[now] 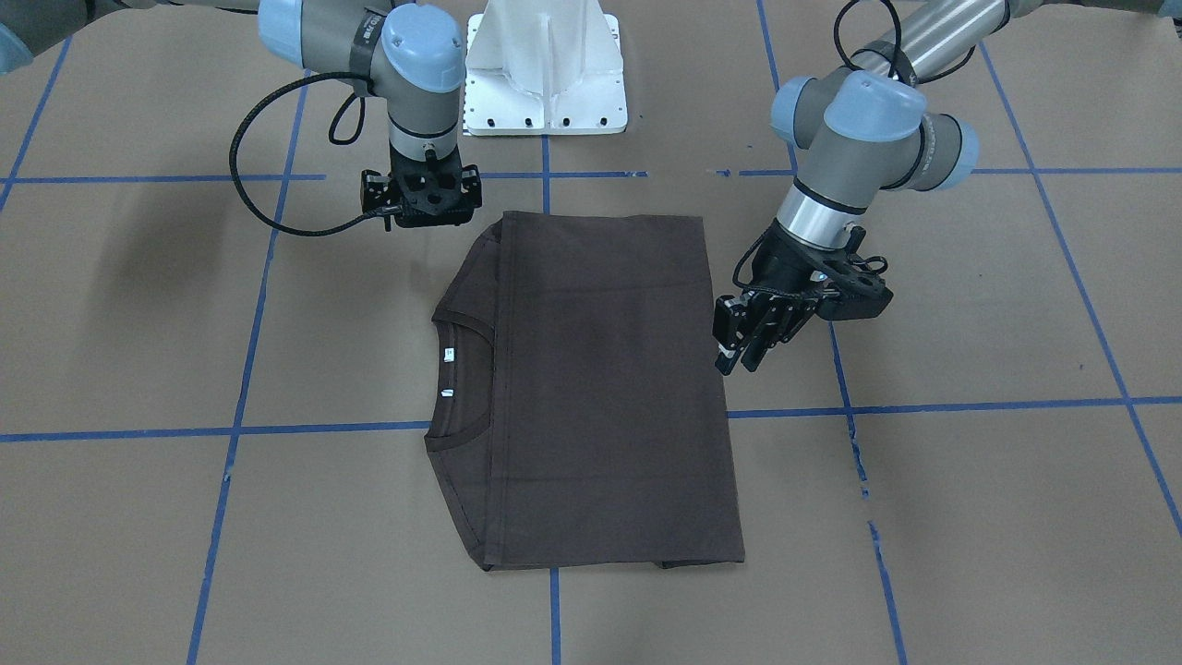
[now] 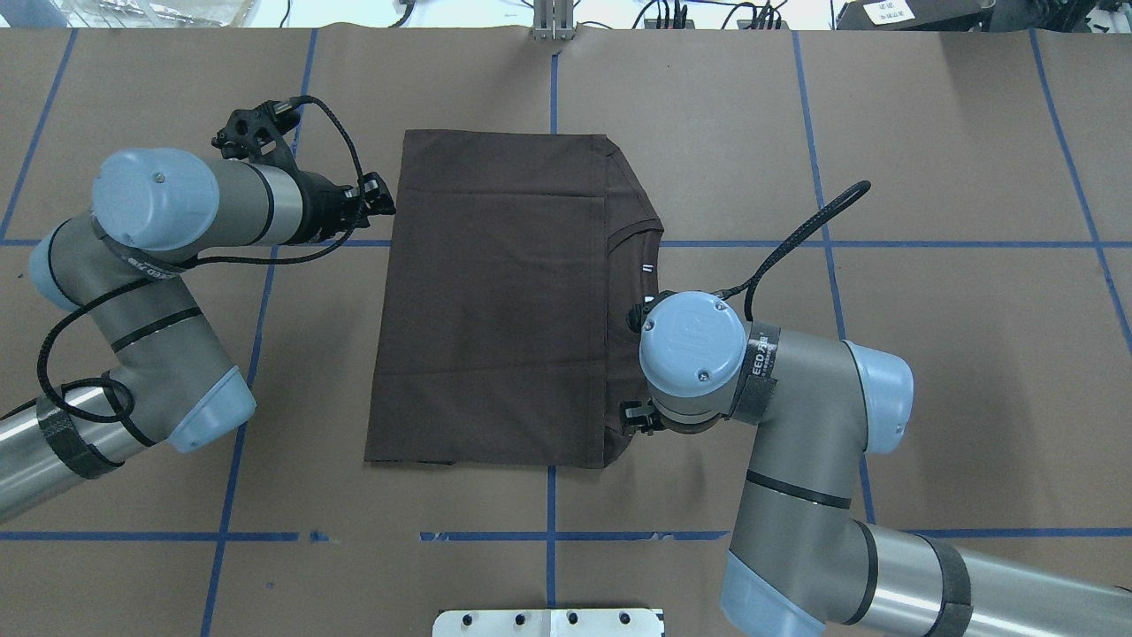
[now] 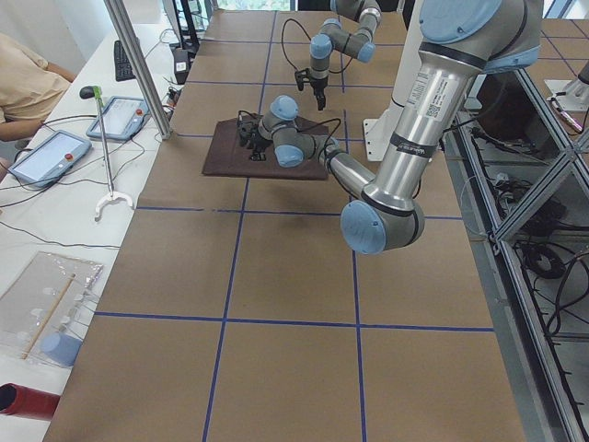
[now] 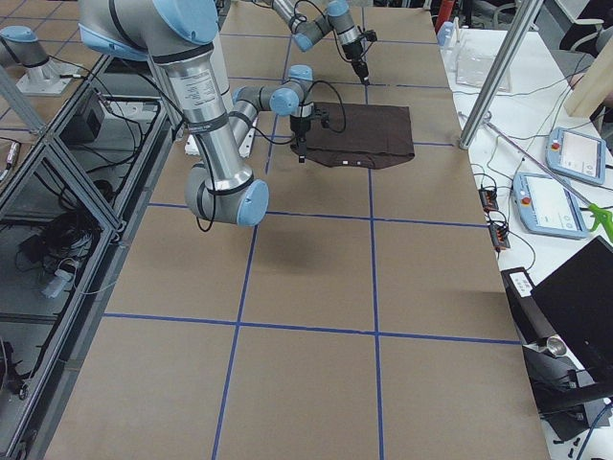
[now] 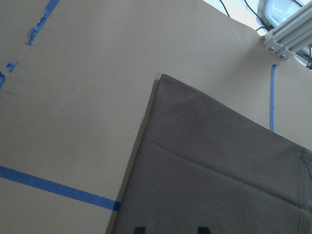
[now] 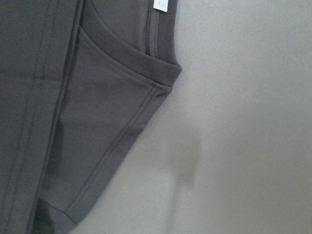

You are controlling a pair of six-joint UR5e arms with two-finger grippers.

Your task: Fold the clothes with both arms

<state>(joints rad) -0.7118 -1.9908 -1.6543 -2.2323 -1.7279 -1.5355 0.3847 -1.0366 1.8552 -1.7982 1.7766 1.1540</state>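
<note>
1. Your shirt (image 1: 600, 388) lies flat in the middle of the brown table (image 1: 970, 517). It is folded into a tidy rectangle, sleeves tucked in, with the collar (image 1: 462, 326) and its small white tags facing the robot's right.
2. Your left gripper (image 1: 739, 356) hangs just beside the shirt's edge opposite the collar, tilted down toward the cloth. In the left wrist view its fingertips (image 5: 140, 229) are spread, with nothing between them.
3. Your right gripper (image 1: 422, 199) points straight down near the shirt's collar-side corner closest to the white base (image 1: 545, 83), apart from the cloth. Its fingers are hidden under the wrist, so you cannot tell whether they are spread or pressed together.
4. Blue tape lines (image 1: 923, 406) cross the table, and the shirt covers part of them.
</note>
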